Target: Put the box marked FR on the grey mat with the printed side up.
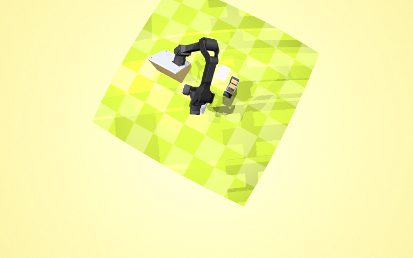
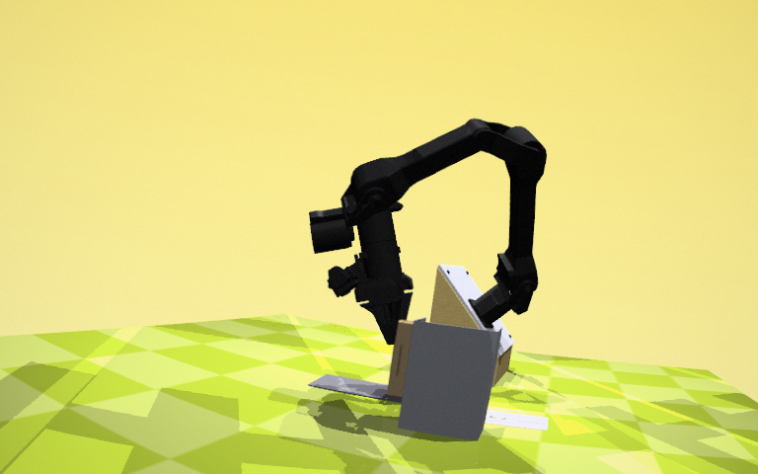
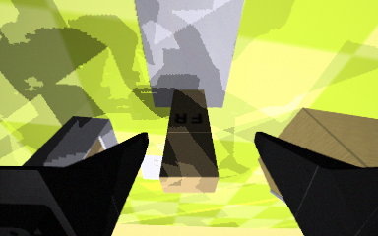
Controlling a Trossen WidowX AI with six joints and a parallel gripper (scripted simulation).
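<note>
The gripper (image 1: 194,109) (image 2: 393,339) (image 3: 201,137) is spread wide with nothing pinched in it, its fingers pointing down around the upper part of the box marked FR (image 2: 399,361) (image 3: 190,152). That box is out of the bin (image 1: 226,95) (image 2: 447,379) (image 3: 74,135) and standing upright at one end of the grey mat (image 1: 203,108) (image 2: 347,385) (image 3: 197,29) — not lying with its print up. In the wrist view the code reads upside down on a dark, shaded side facing along the mat, and there is a gap between the box and each fingertip. Two other boxes (image 1: 233,83) stand in the bin, their tan tops showing from above; their codes can't be read. A white card (image 1: 223,72) (image 2: 522,423) (image 3: 150,167) lies flat near the bin. The black arm (image 1: 209,72) (image 2: 522,212) arches over from a sloping wooden stand with a white top (image 1: 164,57) (image 2: 451,301) (image 3: 327,133) — its joints bent high above the mat.
</note>
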